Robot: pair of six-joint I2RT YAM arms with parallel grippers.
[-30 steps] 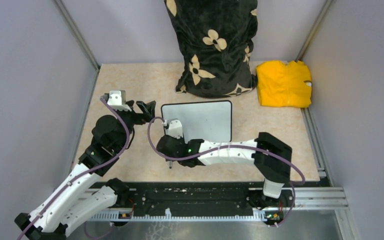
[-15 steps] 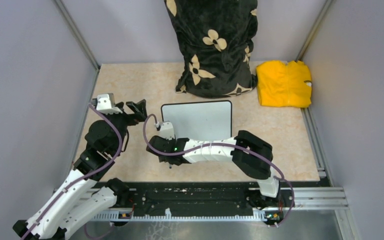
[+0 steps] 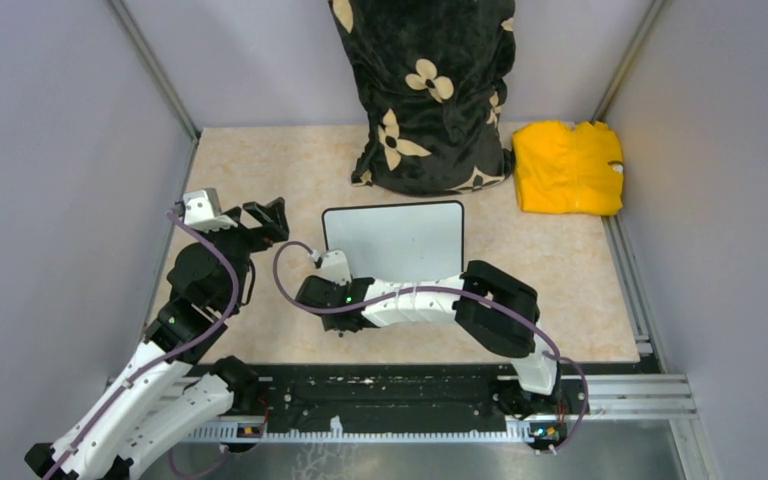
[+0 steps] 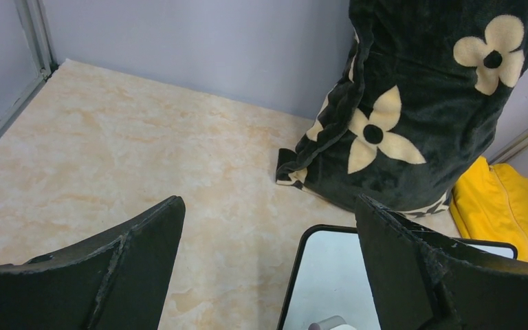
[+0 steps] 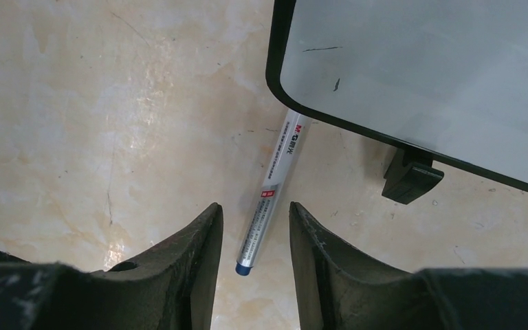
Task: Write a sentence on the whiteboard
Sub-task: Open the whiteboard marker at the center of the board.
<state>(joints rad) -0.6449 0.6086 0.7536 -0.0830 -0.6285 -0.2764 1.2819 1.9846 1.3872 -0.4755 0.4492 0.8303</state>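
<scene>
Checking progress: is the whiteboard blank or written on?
Blank: the whiteboard shows no text in any view, only two tiny dark marks near one corner.

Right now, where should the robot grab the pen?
Grab the pen on its blue-tipped half, from straight above, jaws on either side. It lies flat on the table, and its far end sits against the corner of the whiteboard.

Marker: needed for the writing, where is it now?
Right wrist view: the marker lies on the table, framed between the right gripper fingers, one end at the whiteboard corner.
</scene>
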